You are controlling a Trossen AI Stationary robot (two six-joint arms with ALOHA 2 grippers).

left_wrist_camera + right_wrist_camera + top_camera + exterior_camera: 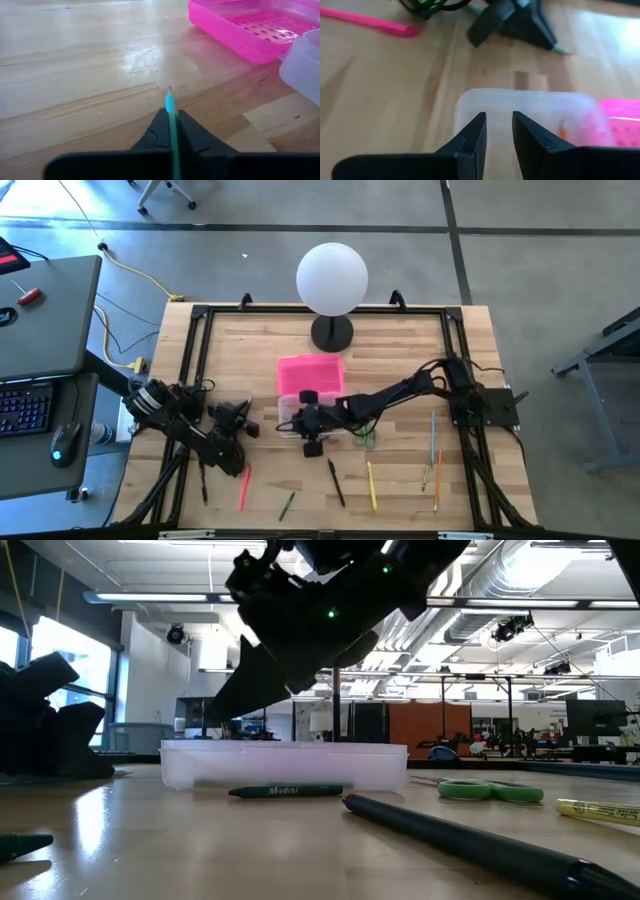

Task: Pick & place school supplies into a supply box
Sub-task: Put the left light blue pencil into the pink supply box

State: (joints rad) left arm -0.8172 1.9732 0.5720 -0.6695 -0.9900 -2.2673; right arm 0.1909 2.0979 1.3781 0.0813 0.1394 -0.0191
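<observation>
**Left end effector grips a teal pencil; right one hovers over the clear box**

The left end effector point(172, 131) is clamped on a thin teal pencil point(170, 102), whose tip juts forward between the fingers, aimed toward the pink lid point(250, 27). It sits well to the left of the clear box point(296, 414) on the table point(400, 350).

The right end effector point(499, 131) hangs directly over the clear box point(520, 112), fingers a little apart with nothing between them. The pink lid point(311, 374) lies just behind the box, touching it or nearly so.

Inside the box an orange sliver shows through the wall; what else it contains cannot be made out. In the overhead view the right arm covers much of the box.

Loose supplies in front of the box: one pink pen point(243, 486), one green pencil point(287, 504), two black pens point(336, 482), one yellow marker point(372, 485). One pair of green scissors point(365, 437) lies just right of the box. Farther right lie about three thin pencils point(434, 452), hard to count apart.
</observation>
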